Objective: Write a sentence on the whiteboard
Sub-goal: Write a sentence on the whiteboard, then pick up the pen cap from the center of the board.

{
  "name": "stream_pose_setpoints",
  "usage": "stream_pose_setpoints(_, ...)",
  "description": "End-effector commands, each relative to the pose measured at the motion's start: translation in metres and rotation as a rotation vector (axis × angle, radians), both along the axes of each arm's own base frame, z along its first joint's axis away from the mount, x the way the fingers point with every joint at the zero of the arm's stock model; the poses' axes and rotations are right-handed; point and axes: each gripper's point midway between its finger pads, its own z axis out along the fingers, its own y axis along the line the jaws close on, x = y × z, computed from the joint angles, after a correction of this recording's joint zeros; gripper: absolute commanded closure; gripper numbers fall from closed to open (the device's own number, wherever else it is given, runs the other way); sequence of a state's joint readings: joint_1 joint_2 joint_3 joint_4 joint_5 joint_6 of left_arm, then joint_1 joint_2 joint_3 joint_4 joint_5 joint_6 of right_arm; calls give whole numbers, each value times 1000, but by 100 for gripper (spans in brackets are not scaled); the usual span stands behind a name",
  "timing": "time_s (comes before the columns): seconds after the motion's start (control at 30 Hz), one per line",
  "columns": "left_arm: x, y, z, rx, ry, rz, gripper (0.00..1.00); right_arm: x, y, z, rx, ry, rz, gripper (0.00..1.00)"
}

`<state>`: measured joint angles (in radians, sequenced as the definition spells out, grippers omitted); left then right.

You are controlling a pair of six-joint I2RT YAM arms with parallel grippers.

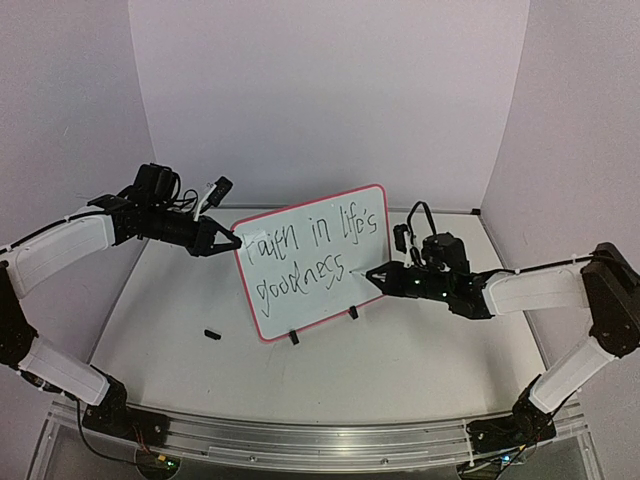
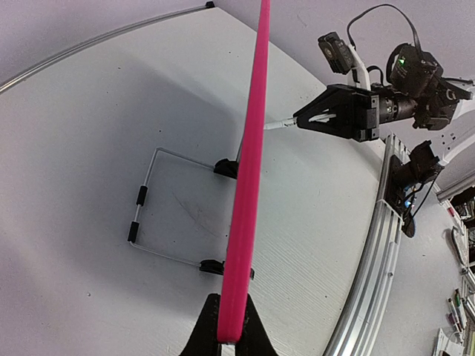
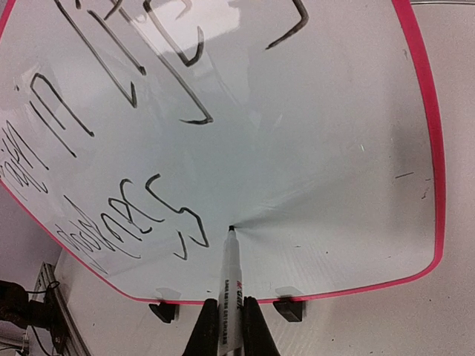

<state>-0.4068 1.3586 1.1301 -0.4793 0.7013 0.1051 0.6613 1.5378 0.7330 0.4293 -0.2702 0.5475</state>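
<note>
The whiteboard [image 1: 315, 262], white with a pink-red frame, stands upright on two black clip feet and reads "Faith in life's goodness". My left gripper [image 1: 232, 241] is shut on its upper left edge; the left wrist view shows the pink frame [image 2: 249, 170] edge-on between the jaws. My right gripper [image 1: 385, 279] is shut on a white marker [image 3: 232, 289] whose black tip touches the board [image 3: 312, 148] just right of the last "s". The right gripper [image 2: 326, 119] and marker also show in the left wrist view.
A small black marker cap [image 1: 211, 334] lies on the table left of the board. A wire stand [image 2: 148, 215] lies behind the board. The aluminium rail [image 1: 300, 440] runs along the near table edge. Purple walls enclose the back and sides.
</note>
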Motion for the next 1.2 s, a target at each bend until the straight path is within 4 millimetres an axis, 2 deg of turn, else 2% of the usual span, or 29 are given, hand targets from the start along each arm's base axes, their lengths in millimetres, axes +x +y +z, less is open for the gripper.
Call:
stream_pose_setpoints(0.0, 0, 6, -28, 84, 46, 19, 100, 11, 1, 9, 1, -34, -19, 100)
stream_pose_setpoints(0.4, 0, 5, -29, 85, 52, 18, 100, 15, 2, 11, -4, -46, -24, 100)
stream_pose_setpoints(0.6, 2, 6, -28, 90, 46, 28, 99, 3, -2, 28, 19, -67, 1, 100)
stream_pose_setpoints(0.63, 2, 7, -27, 92, 40, 32, 95, -1, -5, 33, 21, -77, 5, 100)
stream_pose_setpoints(0.73, 4, 9, -24, 96, 22, 49, 70, -10, -20, 50, 0, -118, -19, 100)
stream_pose_setpoints(0.97, 3, 16, -9, 91, -48, 86, 35, -22, -48, 77, -134, -164, -49, 100)
stream_pose_setpoints(1.1, 7, 31, 7, 115, -139, 169, 25, -29, -46, 81, -177, -133, 15, 100)
stream_pose_setpoints(1.17, 10, 44, 17, 139, -203, 239, 23, -33, -41, 85, -190, -115, 65, 100)
